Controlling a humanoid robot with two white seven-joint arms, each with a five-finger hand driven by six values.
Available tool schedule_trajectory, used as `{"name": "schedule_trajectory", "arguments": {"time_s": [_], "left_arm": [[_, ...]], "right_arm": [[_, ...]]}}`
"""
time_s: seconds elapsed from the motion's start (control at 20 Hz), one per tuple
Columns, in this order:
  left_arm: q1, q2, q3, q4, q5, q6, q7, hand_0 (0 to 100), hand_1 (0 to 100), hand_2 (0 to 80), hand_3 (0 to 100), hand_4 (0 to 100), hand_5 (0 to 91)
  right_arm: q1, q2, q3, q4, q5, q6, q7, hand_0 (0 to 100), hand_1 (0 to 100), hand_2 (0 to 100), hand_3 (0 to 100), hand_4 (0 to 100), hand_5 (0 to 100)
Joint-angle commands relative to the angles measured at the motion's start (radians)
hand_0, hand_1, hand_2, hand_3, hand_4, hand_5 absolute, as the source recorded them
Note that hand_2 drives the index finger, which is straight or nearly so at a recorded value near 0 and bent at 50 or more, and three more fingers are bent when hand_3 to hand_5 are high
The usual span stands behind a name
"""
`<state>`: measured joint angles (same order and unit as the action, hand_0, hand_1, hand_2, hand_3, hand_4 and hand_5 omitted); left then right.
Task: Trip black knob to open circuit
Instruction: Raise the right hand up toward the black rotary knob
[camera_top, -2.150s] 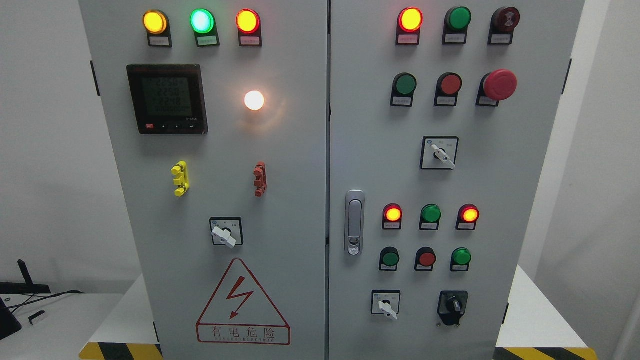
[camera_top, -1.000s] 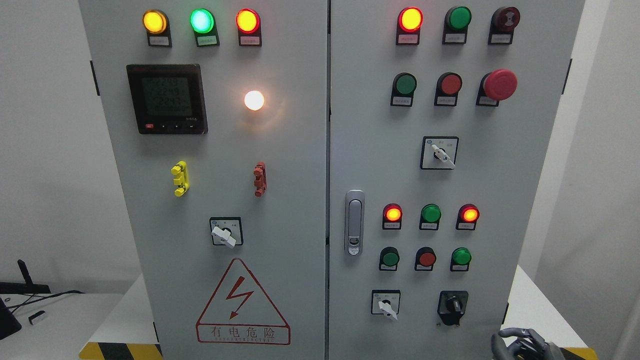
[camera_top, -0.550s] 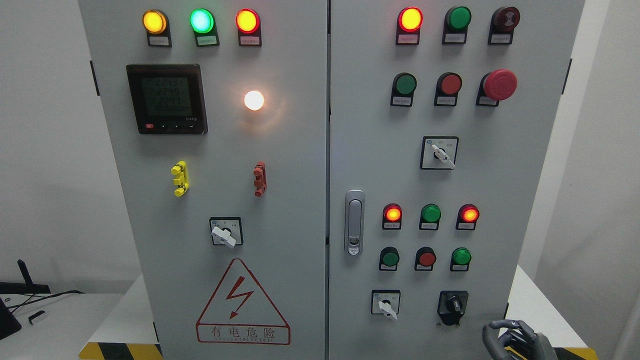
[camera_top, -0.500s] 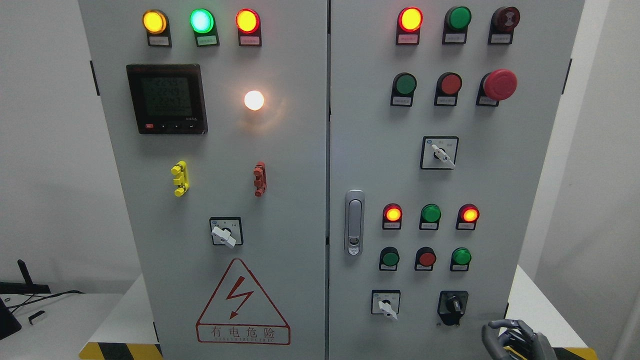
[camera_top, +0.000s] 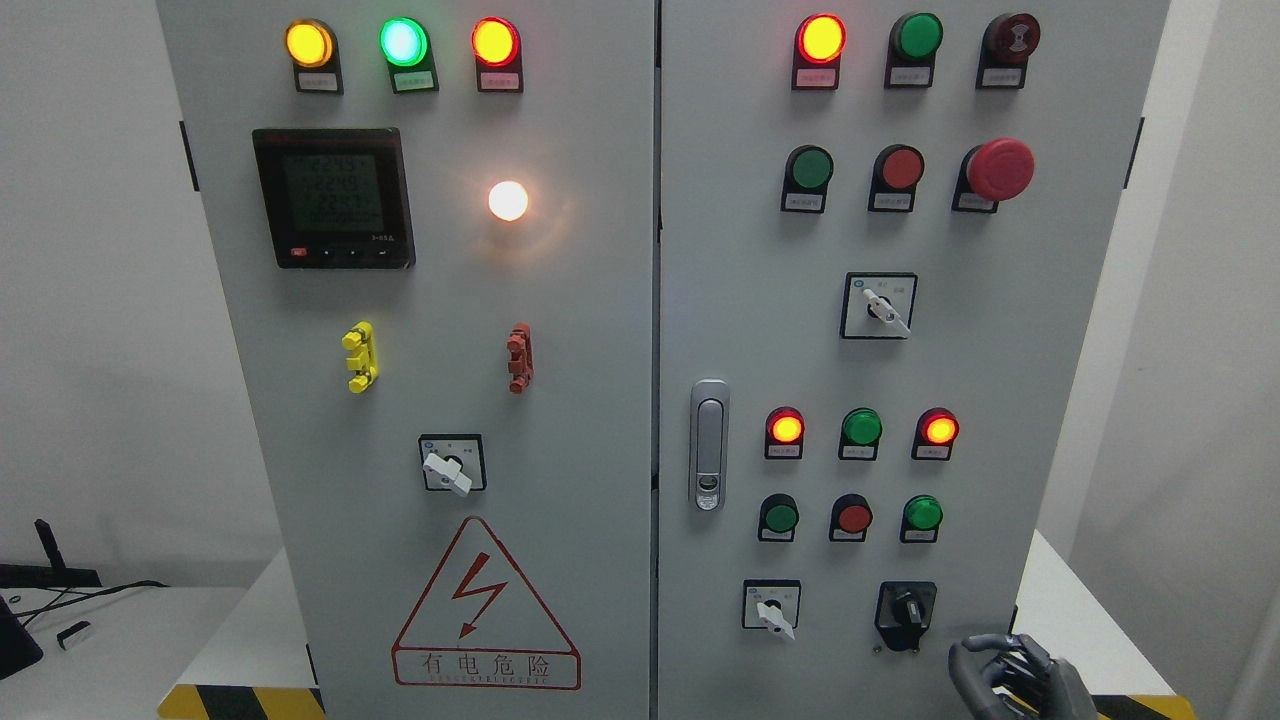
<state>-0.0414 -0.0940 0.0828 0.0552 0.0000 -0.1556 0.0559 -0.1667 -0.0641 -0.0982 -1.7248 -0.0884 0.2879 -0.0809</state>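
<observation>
The black knob (camera_top: 907, 611) sits on a black plate at the lower right of the grey cabinet's right door (camera_top: 760, 330). Its handle points roughly up. My right hand (camera_top: 1005, 675) comes in at the bottom right corner, below and to the right of the knob, apart from it. Its grey fingers (camera_top: 968, 670) are loosely spread and hold nothing. My left hand is out of view.
A white selector switch (camera_top: 771, 607) sits left of the black knob. Above are green and red push buttons (camera_top: 853, 517) and lit red lamps (camera_top: 939, 429). A door latch (camera_top: 709, 445) is at the door's left edge. A white table (camera_top: 1070, 620) lies right of the cabinet.
My right hand has risen into view at the bottom right and moved up and left toward the black knob. The knob has not turned. The lamps are unchanged.
</observation>
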Motion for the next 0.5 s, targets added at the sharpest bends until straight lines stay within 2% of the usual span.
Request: {"name": "schedule_trajectory", "arguments": {"time_s": [0.0, 0.45], "left_arm": [[0.0, 0.0, 0.0, 0.0, -0.031, -0.001, -0.001, 12, 39, 0.0, 0, 0, 0.0], [0.0, 0.0, 0.0, 0.0, -0.031, -0.001, -0.001, 12, 39, 0.0, 0, 0, 0.0]], "right_arm": [[-0.02, 0.003, 0.032, 0.039, 0.003, 0.0, 0.0, 45, 80, 51, 85, 77, 80], [-0.031, 0.003, 0.041, 0.067, 0.003, -0.003, -0.013, 45, 80, 51, 85, 77, 80]]}}
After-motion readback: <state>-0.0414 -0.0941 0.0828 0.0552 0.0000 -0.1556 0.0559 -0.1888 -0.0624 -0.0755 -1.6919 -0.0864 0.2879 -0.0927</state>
